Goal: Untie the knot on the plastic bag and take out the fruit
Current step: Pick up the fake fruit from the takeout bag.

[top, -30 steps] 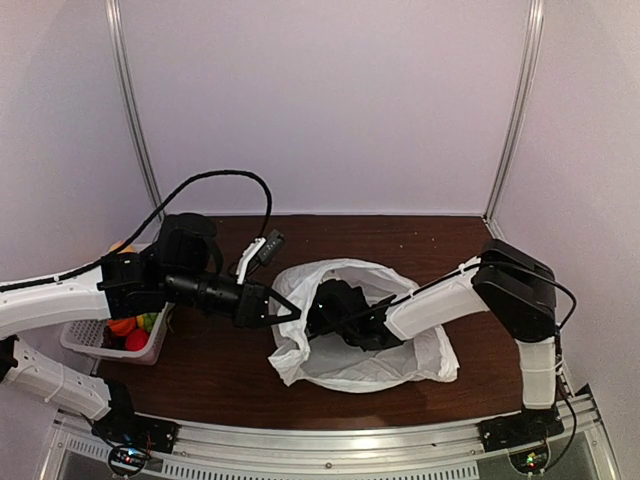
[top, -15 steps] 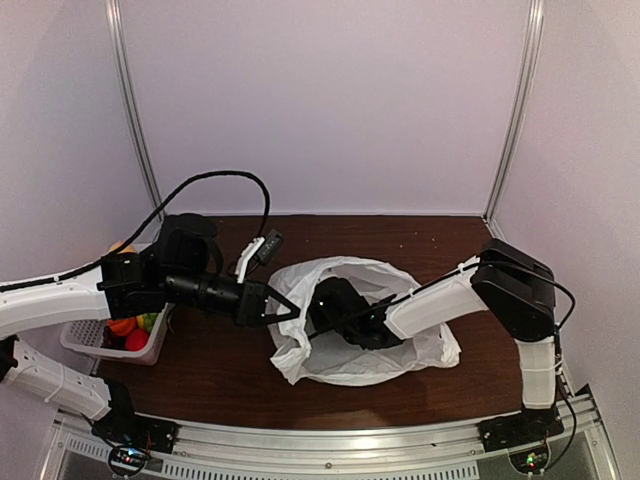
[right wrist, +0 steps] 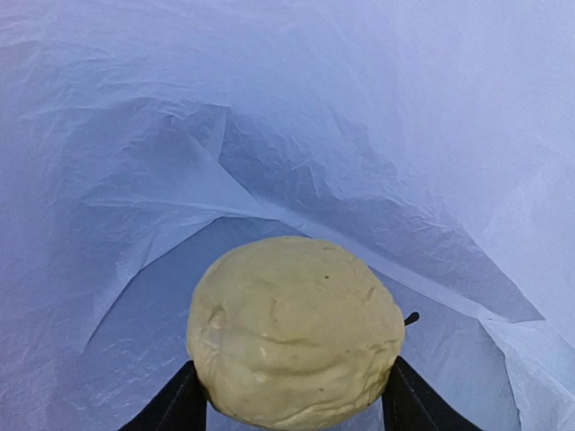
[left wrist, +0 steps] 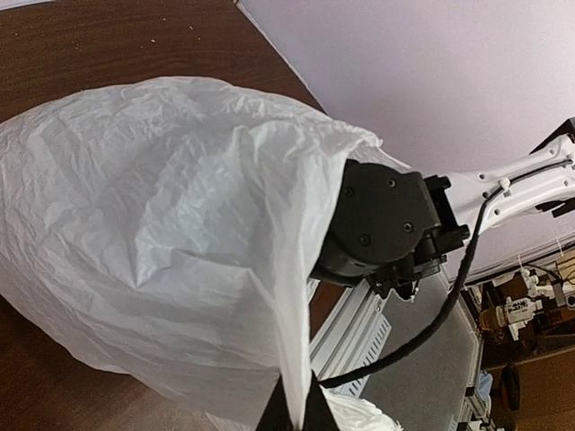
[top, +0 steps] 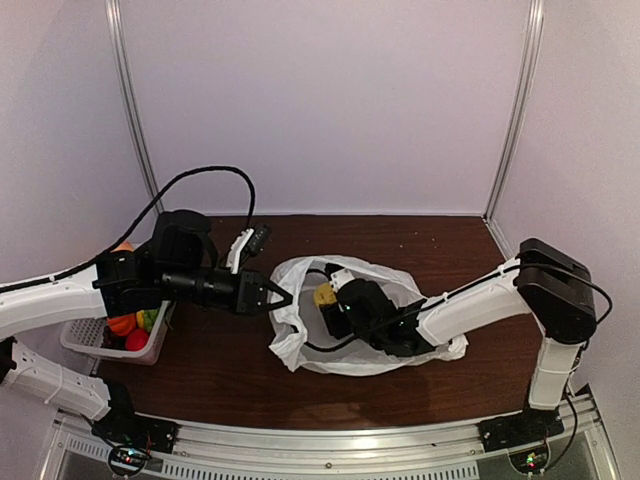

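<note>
The white plastic bag (top: 300, 345) lies on the brown table with its mouth held open. My left gripper (top: 286, 298) is shut on a strip of the bag's edge (left wrist: 301, 341), pulling it taut to the left. My right gripper (top: 330, 298) reaches into the mouth from the right and is shut on a lumpy pale yellow fruit (top: 324, 295). In the right wrist view that fruit (right wrist: 296, 328) sits between the two black fingers (right wrist: 180, 404), with the bag's wall (right wrist: 359, 135) all around it. The knot is out of view.
A white slatted basket (top: 92, 350) with red, orange and green fruit (top: 135, 325) stands at the left edge, under the left arm. The right arm's black wrist (left wrist: 386, 224) fills the bag's mouth. A metal rail (top: 330, 445) runs along the near edge.
My right gripper has closed on the yellow fruit and lifted it into sight at the bag's mouth, the forearm drawing back to the right. The bag has shifted and flattened a little; the left gripper keeps its hold.
</note>
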`<move>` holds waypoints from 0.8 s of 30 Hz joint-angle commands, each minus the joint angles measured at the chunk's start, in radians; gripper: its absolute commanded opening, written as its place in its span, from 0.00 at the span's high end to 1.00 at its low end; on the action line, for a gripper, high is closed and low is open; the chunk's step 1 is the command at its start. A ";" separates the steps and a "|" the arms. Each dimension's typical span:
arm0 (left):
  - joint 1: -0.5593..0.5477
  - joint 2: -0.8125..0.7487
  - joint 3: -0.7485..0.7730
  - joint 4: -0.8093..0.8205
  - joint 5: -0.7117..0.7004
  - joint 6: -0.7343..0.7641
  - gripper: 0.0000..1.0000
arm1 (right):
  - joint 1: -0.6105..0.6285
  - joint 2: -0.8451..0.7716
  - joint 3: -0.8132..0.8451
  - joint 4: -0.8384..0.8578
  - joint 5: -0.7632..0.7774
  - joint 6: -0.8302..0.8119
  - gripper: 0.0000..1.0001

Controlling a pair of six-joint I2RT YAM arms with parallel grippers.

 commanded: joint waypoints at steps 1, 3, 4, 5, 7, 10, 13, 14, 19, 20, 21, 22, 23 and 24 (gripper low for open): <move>0.009 -0.005 0.014 0.041 -0.018 -0.027 1.00 | 0.045 -0.101 -0.066 -0.019 -0.006 -0.004 0.52; 0.010 -0.002 0.013 0.056 -0.017 -0.031 1.00 | 0.073 -0.143 -0.104 -0.043 0.003 -0.004 0.52; 0.010 0.001 0.014 0.061 -0.017 -0.030 1.00 | 0.087 -0.161 -0.117 -0.056 0.004 -0.004 0.52; 0.010 0.005 0.017 0.065 -0.018 -0.029 1.00 | 0.099 -0.176 -0.128 -0.071 0.007 -0.001 0.52; 0.012 0.018 0.026 0.063 -0.020 -0.027 1.00 | 0.130 -0.204 -0.148 -0.095 0.015 0.004 0.52; 0.014 0.050 0.034 0.064 -0.018 -0.028 1.00 | 0.186 -0.246 -0.166 -0.126 0.046 0.022 0.53; 0.015 0.069 0.040 0.063 -0.016 -0.026 1.00 | 0.244 -0.287 -0.164 -0.168 0.088 0.045 0.53; 0.015 0.073 0.041 0.065 -0.014 -0.025 1.00 | 0.257 -0.299 -0.161 -0.181 0.101 0.055 0.53; 0.015 0.075 0.041 0.066 -0.022 -0.022 1.00 | 0.299 -0.382 -0.158 -0.228 0.160 0.103 0.53; 0.017 0.075 0.041 0.062 -0.025 -0.021 1.00 | 0.304 -0.399 -0.158 -0.235 0.169 0.107 0.52; 0.016 0.073 0.039 0.058 -0.029 -0.021 1.00 | 0.311 -0.417 -0.158 -0.241 0.179 0.108 0.52; 0.017 0.073 0.038 0.055 -0.032 -0.021 1.00 | 0.316 -0.437 -0.157 -0.246 0.191 0.109 0.52; 0.016 0.071 0.038 0.051 -0.035 -0.021 1.00 | 0.320 -0.456 -0.156 -0.252 0.198 0.110 0.52; 0.016 0.069 0.036 0.051 -0.036 -0.021 1.00 | 0.323 -0.478 -0.153 -0.260 0.206 0.109 0.52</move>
